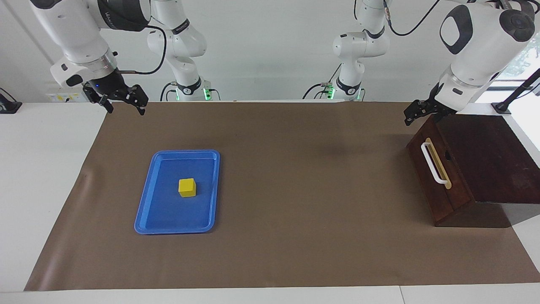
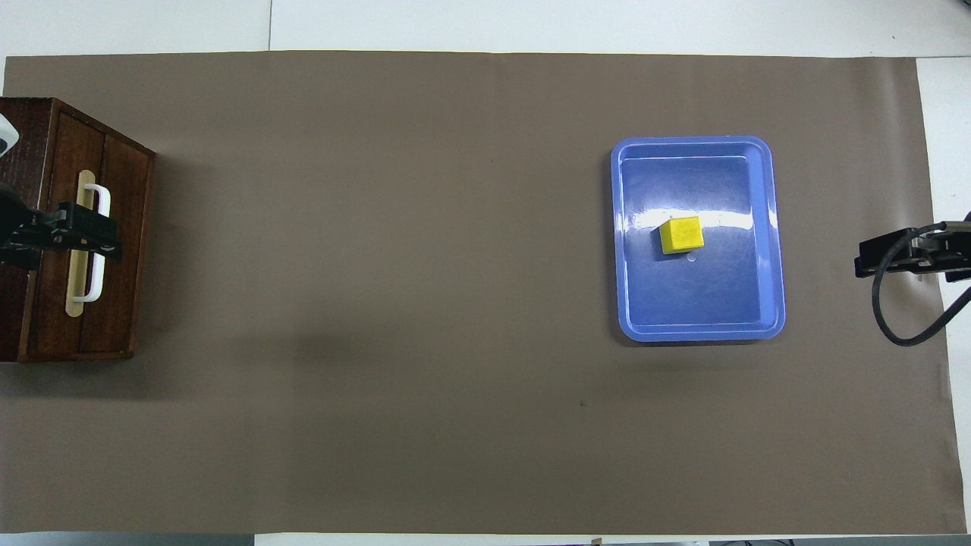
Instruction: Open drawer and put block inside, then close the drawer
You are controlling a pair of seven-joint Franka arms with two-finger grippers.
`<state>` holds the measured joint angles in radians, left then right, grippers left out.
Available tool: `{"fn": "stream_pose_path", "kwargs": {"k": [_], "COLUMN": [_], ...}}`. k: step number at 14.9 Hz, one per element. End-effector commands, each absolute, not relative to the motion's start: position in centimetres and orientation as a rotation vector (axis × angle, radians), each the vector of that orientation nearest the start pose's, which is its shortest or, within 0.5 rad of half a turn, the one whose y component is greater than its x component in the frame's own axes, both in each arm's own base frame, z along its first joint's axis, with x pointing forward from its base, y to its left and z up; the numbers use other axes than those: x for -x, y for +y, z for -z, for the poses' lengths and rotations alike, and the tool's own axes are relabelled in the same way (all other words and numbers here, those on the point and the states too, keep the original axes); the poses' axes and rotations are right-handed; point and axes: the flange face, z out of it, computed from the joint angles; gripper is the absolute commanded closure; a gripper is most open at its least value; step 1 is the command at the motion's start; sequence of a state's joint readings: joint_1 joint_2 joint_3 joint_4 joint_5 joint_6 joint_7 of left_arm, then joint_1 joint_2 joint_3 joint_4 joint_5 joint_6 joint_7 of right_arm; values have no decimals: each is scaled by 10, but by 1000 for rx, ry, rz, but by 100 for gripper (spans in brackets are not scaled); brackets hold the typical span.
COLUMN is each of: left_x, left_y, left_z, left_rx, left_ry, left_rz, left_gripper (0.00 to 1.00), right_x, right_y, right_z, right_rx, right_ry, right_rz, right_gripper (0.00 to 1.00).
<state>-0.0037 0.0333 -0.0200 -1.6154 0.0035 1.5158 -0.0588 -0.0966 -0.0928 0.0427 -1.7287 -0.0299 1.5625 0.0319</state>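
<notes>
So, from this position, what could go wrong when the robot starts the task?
1. The drawer is shut, and the open left gripper hangs above the cabinet's edge, not at the thin white handle; a misaligned approach might slip off it.
2. The block is small and sits in the blue tray; the open right gripper, now far from it, might push the tray.

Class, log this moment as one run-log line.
drawer: shut | block: in blue tray | left gripper: open, above cabinet | right gripper: open, waiting
</notes>
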Motion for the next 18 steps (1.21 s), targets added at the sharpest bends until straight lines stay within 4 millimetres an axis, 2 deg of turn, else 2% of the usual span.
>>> {"fn": "stream_pose_path", "kwargs": {"k": [1,4,6,8,11,12,13,16,18], "left_x": [-553,-553,-554,-556,-551,-550,-551,-562,-571], "left_y": [-12,-13,-14,-16,-13,-21,-18,-18,-24], "left_z": [-587,-587,-585,-580,-563,-551,-542,-511,-488], "left_rx": [3142,3142,3139,3133,3059,3008,2963,2892,2829], "left_ry": [-41,-39,-32,-26,3,52,74,133,194], "left_rz": [-181,-181,-171,-125,-51,-26,-13,17,-3], "left_gripper": [0,0,0,0,0,0,0,0,0], "right_x": [-515,-515,-514,-518,-541,-557,-572,-603,-618], "right_y": [-29,-28,-9,-18,-18,-13,-18,-32,-31], "right_z": [-601,-602,-601,-597,-577,-556,-542,-491,-459], "right_rx": [3174,3174,3175,3110,2906,2780,2635,2319,2089], "right_ry": [121,114,47,167,944,1212,1386,1682,1856], "right_rz": [-116,-118,-134,-94,9,-35,-78,-230,-291], "right_gripper": [0,0,0,0,0,0,0,0,0]}}
